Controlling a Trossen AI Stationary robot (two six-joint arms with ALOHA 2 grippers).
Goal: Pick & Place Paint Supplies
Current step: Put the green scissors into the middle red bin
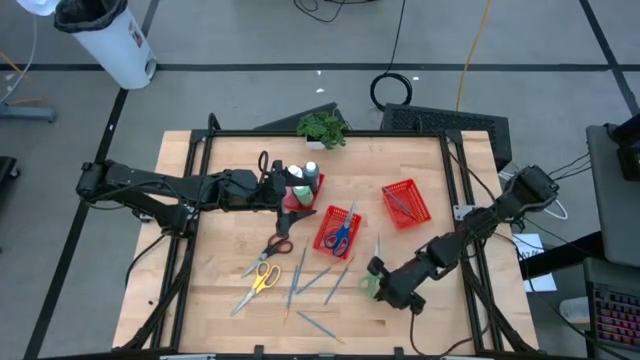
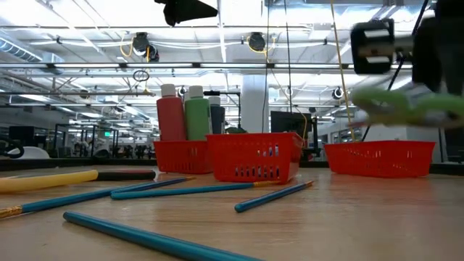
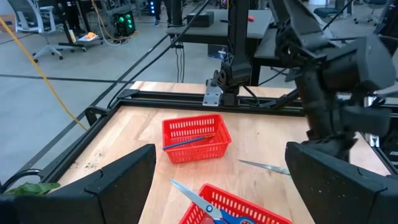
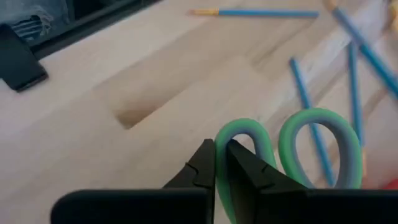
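My right gripper [image 1: 377, 284] hovers near the table's near right part, shut on green-handled scissors [image 1: 371, 272], which show as a green blur [image 2: 406, 107] above the table in the low view. My left gripper [image 3: 217, 180] is open over the far-centre tray holding paint bottles [image 1: 303, 180], touching nothing. Red-handled scissors [image 1: 282, 245], yellow-handled scissors [image 1: 264, 278] and several thin brushes [image 1: 312, 280] lie flat on the table. Blue-handled scissors [image 1: 338, 236] lie in the middle tray. My right gripper pinches one green handle loop [image 4: 244, 138] of the scissors between its two shut fingers [image 4: 202, 165], at the loop's rim. The second loop [image 4: 320, 146] stands free beside it. The scissors are lifted off the table, their grey blades [image 1: 378, 246] pointing toward the far edge.
Three red mesh trays stand in a row: bottle tray [image 1: 296, 202], middle tray [image 1: 350, 226], right tray [image 1: 412, 192] with one brush in it. A small potted plant [image 1: 322, 127] sits at the far edge. Dark-handled scissors [image 1: 264, 163] lie by the left arm.
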